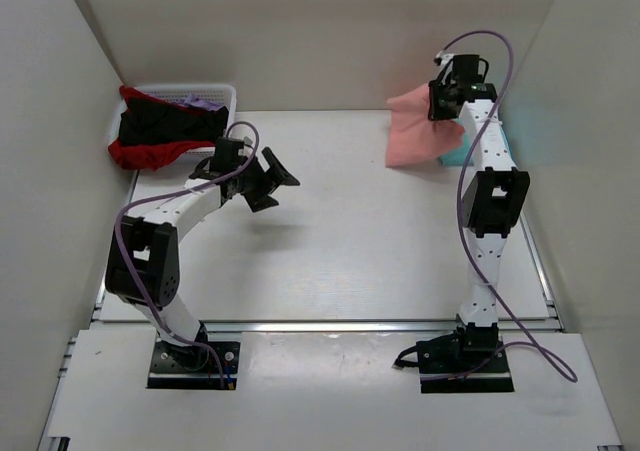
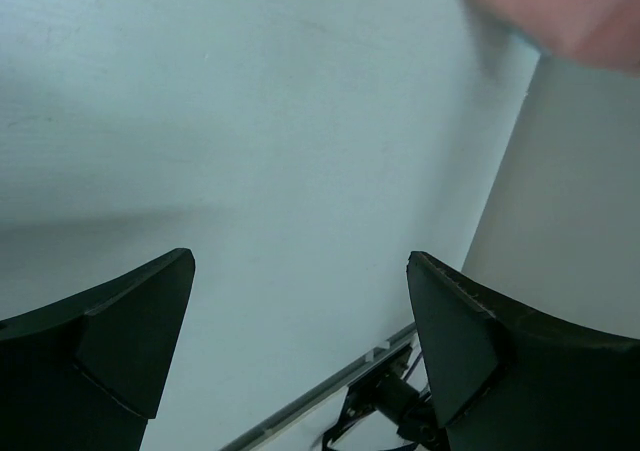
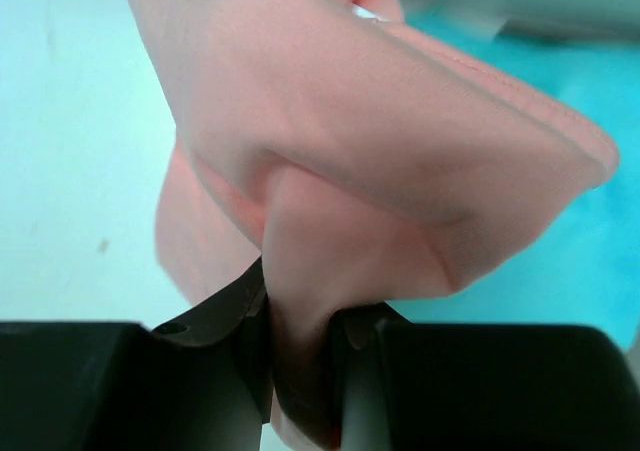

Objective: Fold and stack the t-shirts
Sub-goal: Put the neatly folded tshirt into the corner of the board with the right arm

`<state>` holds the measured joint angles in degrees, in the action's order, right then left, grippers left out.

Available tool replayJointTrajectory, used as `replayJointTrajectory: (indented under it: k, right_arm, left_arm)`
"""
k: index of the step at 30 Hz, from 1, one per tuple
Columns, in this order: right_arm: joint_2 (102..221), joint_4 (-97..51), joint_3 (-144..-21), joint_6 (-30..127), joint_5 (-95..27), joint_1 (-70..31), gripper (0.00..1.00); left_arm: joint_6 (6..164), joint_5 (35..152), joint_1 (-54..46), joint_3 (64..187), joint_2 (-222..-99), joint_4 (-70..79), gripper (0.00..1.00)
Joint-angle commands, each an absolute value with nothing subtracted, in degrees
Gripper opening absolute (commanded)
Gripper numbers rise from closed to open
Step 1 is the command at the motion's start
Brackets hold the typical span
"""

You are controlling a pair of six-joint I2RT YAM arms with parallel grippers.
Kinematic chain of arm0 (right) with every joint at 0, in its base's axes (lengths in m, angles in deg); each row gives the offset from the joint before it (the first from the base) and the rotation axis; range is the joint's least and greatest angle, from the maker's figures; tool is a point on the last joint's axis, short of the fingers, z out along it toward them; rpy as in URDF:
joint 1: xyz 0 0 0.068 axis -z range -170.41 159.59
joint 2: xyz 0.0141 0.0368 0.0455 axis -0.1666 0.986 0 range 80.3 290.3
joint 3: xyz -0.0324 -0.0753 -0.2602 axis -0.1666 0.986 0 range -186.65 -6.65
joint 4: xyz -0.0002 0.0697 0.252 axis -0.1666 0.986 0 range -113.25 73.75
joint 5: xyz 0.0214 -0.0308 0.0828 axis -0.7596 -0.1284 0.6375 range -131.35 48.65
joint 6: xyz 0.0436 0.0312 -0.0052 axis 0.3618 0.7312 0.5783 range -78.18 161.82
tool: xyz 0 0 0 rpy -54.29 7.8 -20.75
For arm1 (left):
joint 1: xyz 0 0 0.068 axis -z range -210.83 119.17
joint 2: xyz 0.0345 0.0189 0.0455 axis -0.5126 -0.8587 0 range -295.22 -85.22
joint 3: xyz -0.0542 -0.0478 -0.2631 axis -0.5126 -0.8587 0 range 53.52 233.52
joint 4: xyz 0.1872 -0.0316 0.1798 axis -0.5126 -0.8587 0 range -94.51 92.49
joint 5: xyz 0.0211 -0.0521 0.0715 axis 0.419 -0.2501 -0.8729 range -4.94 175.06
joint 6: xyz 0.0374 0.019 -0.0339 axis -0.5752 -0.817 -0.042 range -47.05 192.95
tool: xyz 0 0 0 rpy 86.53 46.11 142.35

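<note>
My right gripper [image 1: 447,103] is shut on the salmon-pink t-shirt [image 1: 415,129] and holds it up at the far right of the table; the cloth is pinched between the jaws in the right wrist view [image 3: 330,221]. A turquoise t-shirt [image 1: 458,154] lies under it, also seen in the right wrist view [image 3: 570,81]. Black [image 1: 165,124], red [image 1: 150,154] and lilac [image 1: 200,102] t-shirts lie heaped in the basket. My left gripper [image 1: 272,179] is open and empty above the table's left middle; a corner of the pink shirt [image 2: 560,6] shows in its view.
A white slatted basket [image 1: 225,95] stands at the far left corner. White walls enclose the table [image 1: 340,241] on the left, back and right. A metal rail [image 1: 330,324] runs along the near edge by the arm bases.
</note>
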<state>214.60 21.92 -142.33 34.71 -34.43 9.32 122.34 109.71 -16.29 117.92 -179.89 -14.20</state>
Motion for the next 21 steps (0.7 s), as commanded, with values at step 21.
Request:
replayJointTrajectory:
  k: [21]
  right_arm:
    - [220.8,20.3,-159.6,27.4,-24.2,25.6,0.00]
  left_arm:
    - [115.9,111.9,-16.0,116.3,-181.6,-14.4,0.99]
